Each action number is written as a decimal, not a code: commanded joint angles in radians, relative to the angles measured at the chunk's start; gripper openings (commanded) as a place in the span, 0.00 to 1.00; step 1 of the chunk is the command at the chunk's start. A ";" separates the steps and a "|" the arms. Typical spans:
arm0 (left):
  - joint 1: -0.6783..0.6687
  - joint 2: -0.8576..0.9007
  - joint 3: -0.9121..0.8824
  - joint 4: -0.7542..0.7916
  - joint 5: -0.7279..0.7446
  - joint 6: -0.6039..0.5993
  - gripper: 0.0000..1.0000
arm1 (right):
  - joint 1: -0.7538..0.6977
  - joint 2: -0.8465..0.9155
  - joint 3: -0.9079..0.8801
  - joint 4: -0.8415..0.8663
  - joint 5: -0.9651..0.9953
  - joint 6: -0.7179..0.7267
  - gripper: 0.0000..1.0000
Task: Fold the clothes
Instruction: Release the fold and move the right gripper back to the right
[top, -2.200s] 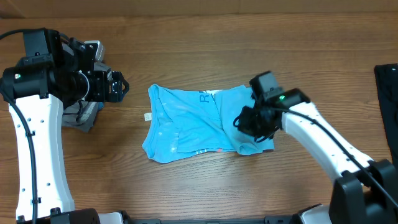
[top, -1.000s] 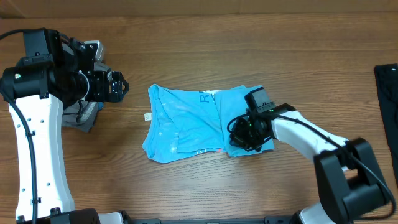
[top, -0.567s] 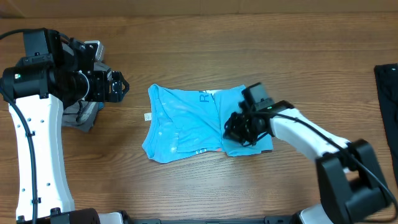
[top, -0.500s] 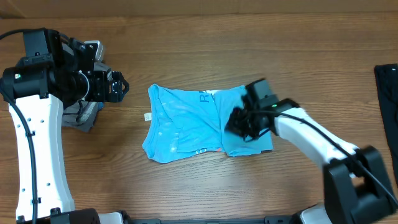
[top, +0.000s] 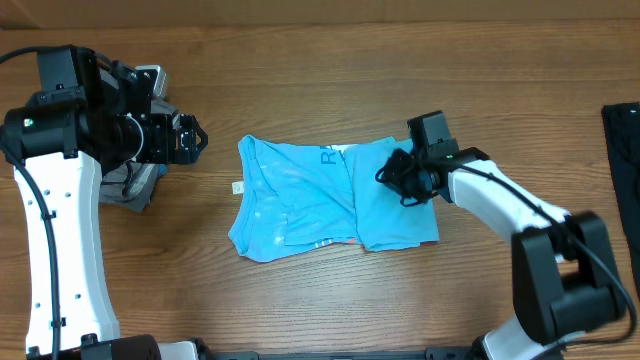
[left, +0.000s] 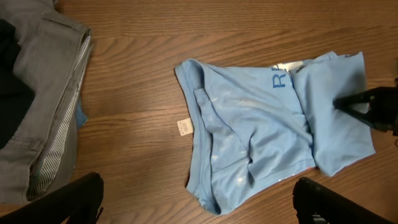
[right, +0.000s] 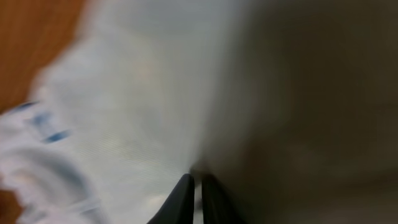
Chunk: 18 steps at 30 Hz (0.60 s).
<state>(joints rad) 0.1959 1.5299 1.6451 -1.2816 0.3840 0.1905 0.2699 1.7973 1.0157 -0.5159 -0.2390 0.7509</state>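
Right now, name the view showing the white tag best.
Left wrist: the tag lies large and clear beside the blue T-shirt. Overhead shows only a speck; right wrist, just blurred cloth.

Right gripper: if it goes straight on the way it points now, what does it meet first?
The sky-blue T-shirt: in the right wrist view its cloth lies directly ahead of the right gripper. Whether they touch is unclear.

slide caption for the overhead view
Right gripper, fingers nearly together, at the right flap of the folded sky-blue T-shirt; left gripper hangs open near grey clothes.
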 joint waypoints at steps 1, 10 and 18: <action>-0.006 0.003 0.009 0.003 -0.003 0.004 1.00 | -0.057 0.050 0.012 -0.024 0.006 0.095 0.09; -0.006 0.003 0.009 0.003 -0.003 0.005 1.00 | -0.174 0.008 0.013 -0.069 -0.274 -0.287 0.07; -0.006 0.003 0.010 0.027 -0.068 0.027 1.00 | -0.173 -0.235 0.013 -0.127 -0.391 -0.495 0.08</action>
<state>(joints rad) 0.1959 1.5299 1.6451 -1.2640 0.3702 0.1917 0.0940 1.6928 1.0245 -0.6445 -0.5632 0.3771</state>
